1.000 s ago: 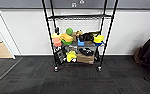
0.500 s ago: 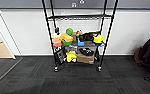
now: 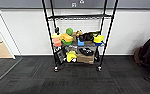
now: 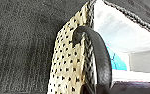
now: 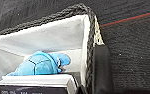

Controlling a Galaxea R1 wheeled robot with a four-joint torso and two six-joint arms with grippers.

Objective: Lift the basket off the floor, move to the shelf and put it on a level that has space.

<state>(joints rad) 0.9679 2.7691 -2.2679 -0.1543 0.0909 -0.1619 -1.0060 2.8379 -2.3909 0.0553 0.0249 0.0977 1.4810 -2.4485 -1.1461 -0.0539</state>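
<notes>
Whether either gripper is open or closed cannot be told, since no fingers can be made out in the wrist views. From the left wrist, the basket (image 4: pixel 66 72) is seen very close, its cream perforated side and one dark looped handle (image 4: pixel 101 57) taking up the middle, with the dark grey floor (image 4: pixel 18 50) beneath it. From the right wrist, the same basket is looked into from above: a white lining, a braided dark rim and a blue plush toy (image 5: pixel 39 65) lying inside beside a white box (image 5: pixel 36 80); a thin red line (image 5: pixel 131 18) is seen crossing the carpet beyond. Farther off, in the head view, the shelf (image 3: pixel 77 37) is stood against a white wall (image 3: pixel 26 32), its lower tiers crowded with colourful toys (image 3: pixel 66 37) and a cardboard box (image 3: pixel 85 58), while the level (image 3: pixel 78 17) above them is seen bare.
</notes>
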